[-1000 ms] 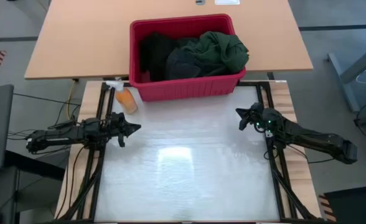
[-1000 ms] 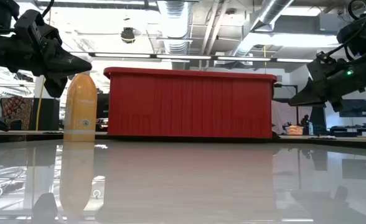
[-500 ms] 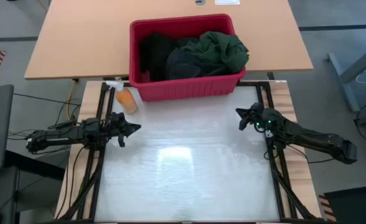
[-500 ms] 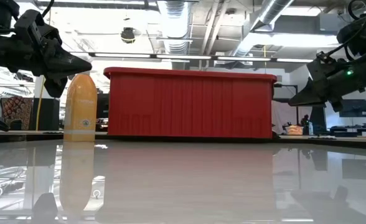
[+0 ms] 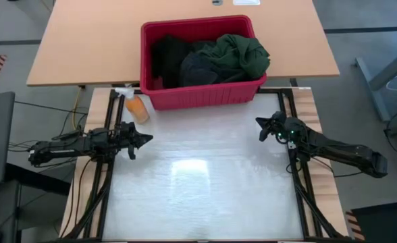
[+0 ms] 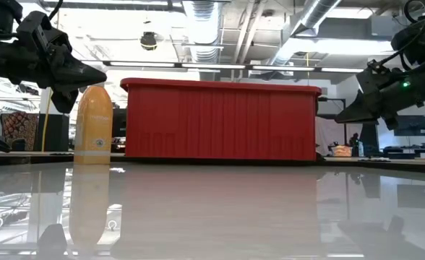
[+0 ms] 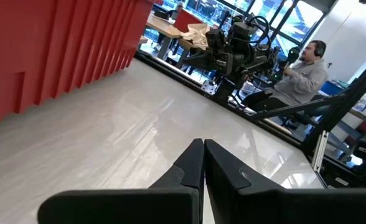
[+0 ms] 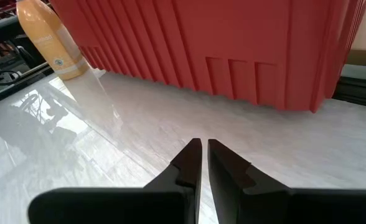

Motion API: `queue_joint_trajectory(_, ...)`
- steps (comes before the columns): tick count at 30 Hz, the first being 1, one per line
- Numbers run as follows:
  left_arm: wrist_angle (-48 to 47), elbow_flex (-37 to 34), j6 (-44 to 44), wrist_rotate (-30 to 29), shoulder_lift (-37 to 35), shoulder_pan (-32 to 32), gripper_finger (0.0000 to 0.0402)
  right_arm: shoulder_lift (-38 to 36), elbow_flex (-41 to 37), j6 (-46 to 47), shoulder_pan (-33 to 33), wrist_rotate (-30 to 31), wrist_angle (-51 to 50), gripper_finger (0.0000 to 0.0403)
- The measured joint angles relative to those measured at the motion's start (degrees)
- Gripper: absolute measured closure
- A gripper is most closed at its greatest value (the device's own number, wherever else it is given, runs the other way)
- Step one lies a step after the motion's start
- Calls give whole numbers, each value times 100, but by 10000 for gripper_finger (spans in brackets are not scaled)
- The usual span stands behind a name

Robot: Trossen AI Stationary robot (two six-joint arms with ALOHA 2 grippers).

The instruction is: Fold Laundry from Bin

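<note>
The laundry (image 5: 212, 59) is heaped in the bin (image 5: 202, 96) at upper centre, untouched. The left hand (image 5: 144, 140) and right hand (image 5: 259, 123) are held clenched and seemingly empty at mid-frame, flanking bare desk (image 5: 198, 182) kept for folding.

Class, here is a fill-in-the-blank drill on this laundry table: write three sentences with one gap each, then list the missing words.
1. The laundry lies inside the ____ bin.
2. The orange spray bottle stands on the table just outside the bin's corner on the ____ arm's side.
3. The left gripper and the right gripper both hold ____.

Missing words: red; left; nothing
</note>
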Motion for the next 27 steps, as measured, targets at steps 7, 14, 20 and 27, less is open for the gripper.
queue_joint_trajectory(7,0,1,1,0,2,0,401,0,0,0,-1,2,0,347)
queue_joint_trajectory(14,1,0,0,0,0,0,401,0,0,1,-2,2,0,347)
queue_joint_trajectory(20,6,0,-108,-52,1,0,401,0,0,1,0,2,0,347)
queue_joint_trajectory(27,7,1,-45,-82,167,-22,401,0,0,-1,0,2,0,347)
